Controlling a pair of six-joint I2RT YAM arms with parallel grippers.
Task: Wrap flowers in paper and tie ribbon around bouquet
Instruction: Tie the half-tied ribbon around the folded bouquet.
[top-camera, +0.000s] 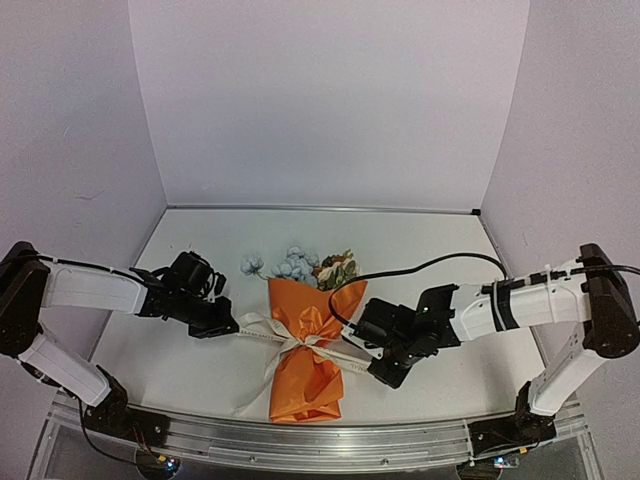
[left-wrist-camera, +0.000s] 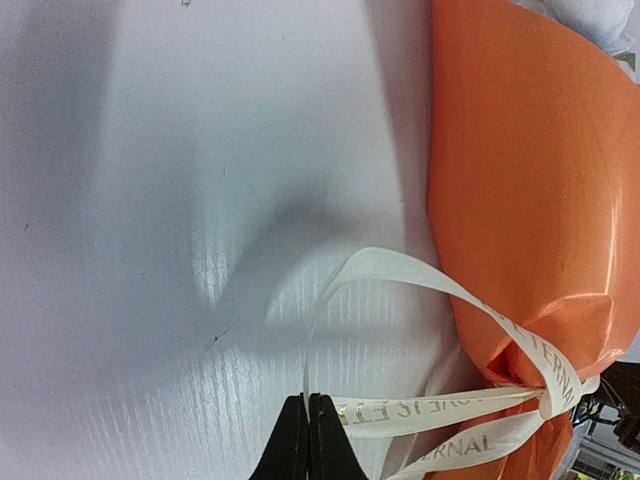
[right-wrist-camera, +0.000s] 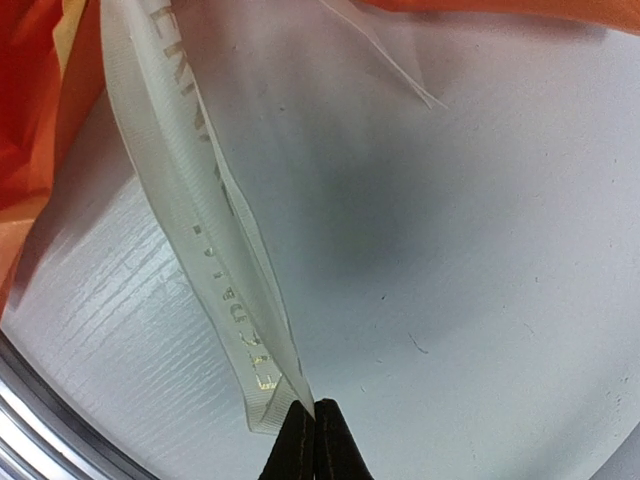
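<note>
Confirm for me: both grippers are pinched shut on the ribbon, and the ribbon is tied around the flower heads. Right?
Not quite. The ribbon is tied around the orange paper at its pinched waist, below the flower heads, as the top view shows. The left gripper and right gripper are indeed shut on the ribbon.

white table (top-camera: 430, 235) enclosed by pale lilac walls (top-camera: 320, 100) at back and sides; metal rail (top-camera: 300, 438) along near edge.
</note>
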